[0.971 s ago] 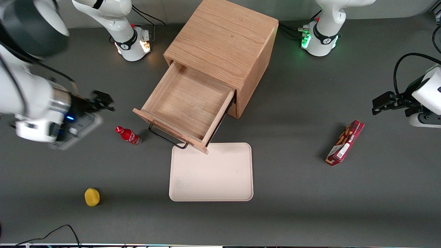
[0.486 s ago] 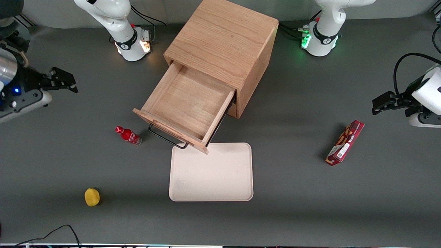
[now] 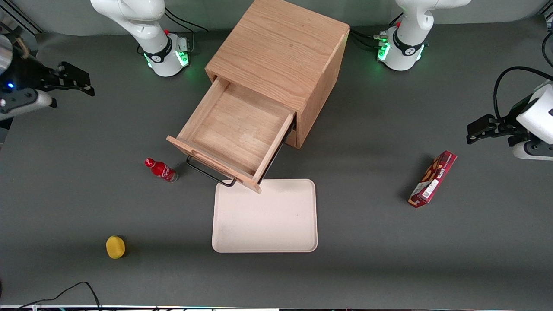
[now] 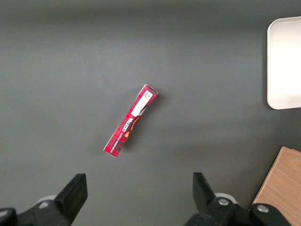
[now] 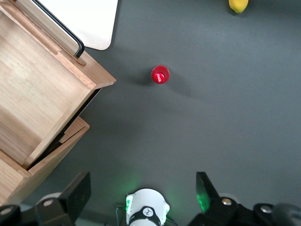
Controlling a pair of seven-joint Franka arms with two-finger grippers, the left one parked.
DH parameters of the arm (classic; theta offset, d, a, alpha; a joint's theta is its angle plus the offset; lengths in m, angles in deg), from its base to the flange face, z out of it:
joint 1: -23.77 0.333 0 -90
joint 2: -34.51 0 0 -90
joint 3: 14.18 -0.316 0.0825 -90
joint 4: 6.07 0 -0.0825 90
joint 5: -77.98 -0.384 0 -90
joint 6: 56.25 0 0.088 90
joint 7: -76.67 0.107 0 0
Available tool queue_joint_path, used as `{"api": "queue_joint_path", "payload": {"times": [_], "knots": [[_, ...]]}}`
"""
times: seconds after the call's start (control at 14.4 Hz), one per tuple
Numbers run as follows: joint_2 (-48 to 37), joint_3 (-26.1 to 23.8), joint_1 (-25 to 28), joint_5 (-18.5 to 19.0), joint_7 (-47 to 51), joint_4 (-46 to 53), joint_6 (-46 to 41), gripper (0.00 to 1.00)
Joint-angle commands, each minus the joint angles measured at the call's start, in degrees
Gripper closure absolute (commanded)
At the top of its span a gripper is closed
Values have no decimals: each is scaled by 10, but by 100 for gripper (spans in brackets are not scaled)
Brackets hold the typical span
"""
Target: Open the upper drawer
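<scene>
Well, the drawer (image 3: 235,131) stands pulled out, empty; the gripper (image 3: 71,80) hangs spread wide, well off toward the working arm's end.

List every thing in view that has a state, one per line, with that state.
upper drawer: pulled far out, nothing inside
black bar handle: free, nothing gripping it
pincer: open, holding nothing, up over the working arm's end of the table
red bottle: upright, cap on
red snack box: lying on the table, closed
tray: flat, nothing on it
yellow fruit: resting on the table
</scene>
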State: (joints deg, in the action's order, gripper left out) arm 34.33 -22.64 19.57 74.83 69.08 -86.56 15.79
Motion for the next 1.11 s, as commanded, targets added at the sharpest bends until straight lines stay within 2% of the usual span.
{"api": "queue_joint_path", "payload": {"times": [0.0, 0.21, 0.56, 0.69, 0.9, 1.04], "knots": [[-99, 112, 90, -28, 18, -117, 55, 1], [-139, 123, 107, -27, 87, -170, 91, 0], [-138, 119, 95, -21, 87, -170, 89, 0], [-128, 115, 69, 0, 89, -162, 107, 0], [-109, 77, 14, 3, 89, -161, 144, 0], [-85, 68, 9, 5, 98, -163, 164, 0]]}}
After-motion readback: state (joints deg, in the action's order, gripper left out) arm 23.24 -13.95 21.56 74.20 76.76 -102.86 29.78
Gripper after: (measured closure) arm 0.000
